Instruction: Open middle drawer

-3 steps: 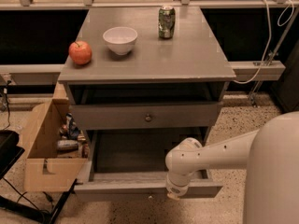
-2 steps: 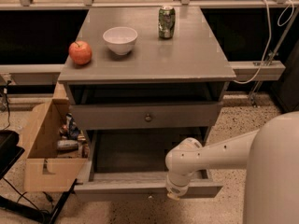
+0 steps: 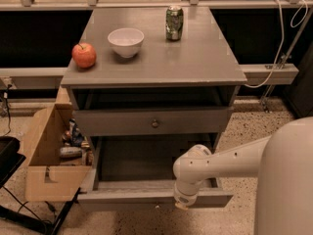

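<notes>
The middle drawer (image 3: 122,198) is the wide grey drawer pulled far out at the bottom of the grey cabinet (image 3: 205,58). Its dark shallow interior shows from above. My gripper (image 3: 182,203) hangs at the end of the white arm (image 3: 220,160). It sits at the drawer's front panel, a little right of centre, pointing down. Above, another grey drawer (image 3: 107,122) with a small round knob (image 3: 155,123) stands slightly out, with a dark gap over it.
A red apple (image 3: 83,55), a white bowl (image 3: 125,41) and a green can (image 3: 174,22) stand on the cabinet top. An open cardboard box (image 3: 41,155) with clutter sits on the floor at the left. My white body (image 3: 286,180) fills the lower right.
</notes>
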You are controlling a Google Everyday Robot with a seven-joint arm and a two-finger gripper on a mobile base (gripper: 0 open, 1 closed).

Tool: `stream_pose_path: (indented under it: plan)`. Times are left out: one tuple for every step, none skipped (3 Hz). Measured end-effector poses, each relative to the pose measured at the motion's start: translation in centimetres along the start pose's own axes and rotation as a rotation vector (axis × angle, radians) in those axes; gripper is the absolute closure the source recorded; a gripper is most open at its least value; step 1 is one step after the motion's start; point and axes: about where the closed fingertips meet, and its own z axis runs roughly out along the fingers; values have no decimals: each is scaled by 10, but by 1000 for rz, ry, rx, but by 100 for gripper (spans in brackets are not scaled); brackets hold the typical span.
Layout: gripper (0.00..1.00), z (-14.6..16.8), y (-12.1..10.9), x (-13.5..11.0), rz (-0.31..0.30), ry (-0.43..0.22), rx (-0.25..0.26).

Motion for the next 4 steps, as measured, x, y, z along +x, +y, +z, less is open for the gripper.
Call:
stream_pose_path:
  plan:
    - [35, 0, 0, 0, 0, 0, 0]
    - [12, 0, 0, 0, 0, 0, 0]
    - [0, 0, 0, 0, 0, 0, 0]
    - [0, -3, 0, 1, -2, -1, 1]
